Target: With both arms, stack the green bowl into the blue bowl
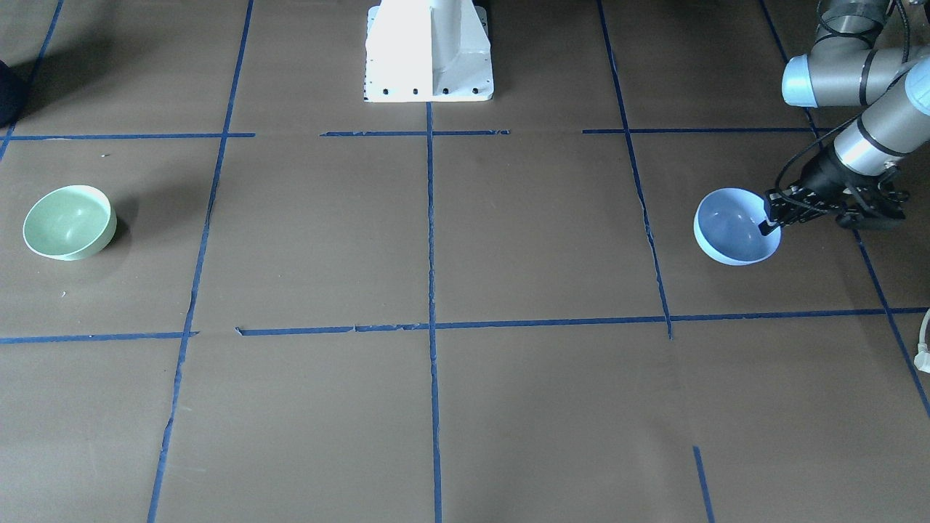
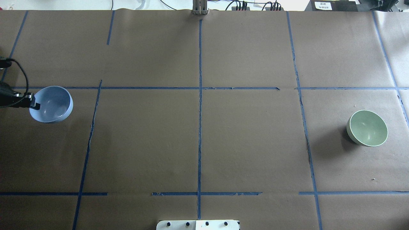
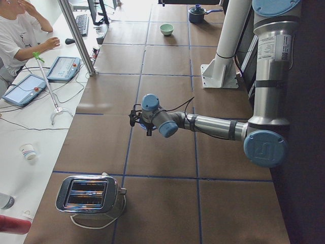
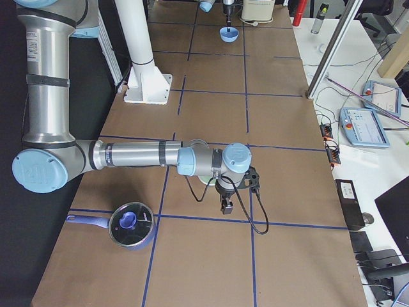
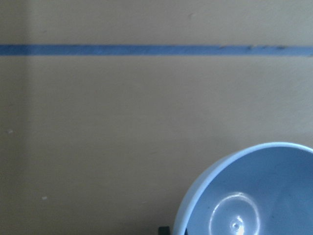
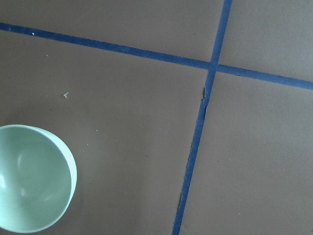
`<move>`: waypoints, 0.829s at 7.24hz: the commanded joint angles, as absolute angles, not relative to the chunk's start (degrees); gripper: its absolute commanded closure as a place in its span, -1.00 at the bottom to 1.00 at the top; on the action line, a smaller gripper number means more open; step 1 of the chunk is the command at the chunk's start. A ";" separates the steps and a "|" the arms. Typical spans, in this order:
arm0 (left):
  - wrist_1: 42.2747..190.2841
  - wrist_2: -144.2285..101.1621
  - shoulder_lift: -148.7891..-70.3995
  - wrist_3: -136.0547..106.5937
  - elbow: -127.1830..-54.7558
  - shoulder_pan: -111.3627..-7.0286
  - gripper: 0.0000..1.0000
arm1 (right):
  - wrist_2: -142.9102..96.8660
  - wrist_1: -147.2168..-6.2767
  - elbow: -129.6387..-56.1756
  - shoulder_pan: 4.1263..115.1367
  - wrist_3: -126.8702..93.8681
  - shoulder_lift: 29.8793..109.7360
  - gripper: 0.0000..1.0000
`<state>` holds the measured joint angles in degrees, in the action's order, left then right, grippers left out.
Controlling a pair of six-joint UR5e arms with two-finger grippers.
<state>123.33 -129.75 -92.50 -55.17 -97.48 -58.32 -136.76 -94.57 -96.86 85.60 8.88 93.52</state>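
Observation:
The blue bowl is at the table's end on my left, tilted. It also shows in the overhead view and the left wrist view. My left gripper is shut on its rim, one finger inside the bowl; it also shows in the overhead view. The green bowl stands upright at the opposite end, alone; it also shows in the overhead view and the right wrist view. My right gripper shows in the exterior right view and at the top edge of the exterior left view, above the table near the green bowl. It is open.
The white pedestal stands at the table's robot side. A toaster sits beyond the blue bowl's end. A lidded pot sits beyond the green bowl's end. An operator sits at a side desk.

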 commanded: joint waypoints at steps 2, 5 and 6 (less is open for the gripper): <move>110.00 -119.76 -114.19 -77.71 -98.45 -41.20 1.00 | -136.76 -94.57 -96.86 85.61 8.88 93.52 -1.00; 104.67 -106.81 -128.99 -87.08 -90.65 -28.24 1.00 | -136.76 -94.57 -96.68 85.61 8.88 93.52 -1.00; 104.85 -105.40 -129.28 -87.10 -90.18 -27.17 1.00 | -136.76 -94.57 -96.59 85.61 8.88 93.52 -1.00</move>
<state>104.93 -108.00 -127.07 -85.83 -92.21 -29.60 -136.76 -94.57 -96.66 85.60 8.88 93.51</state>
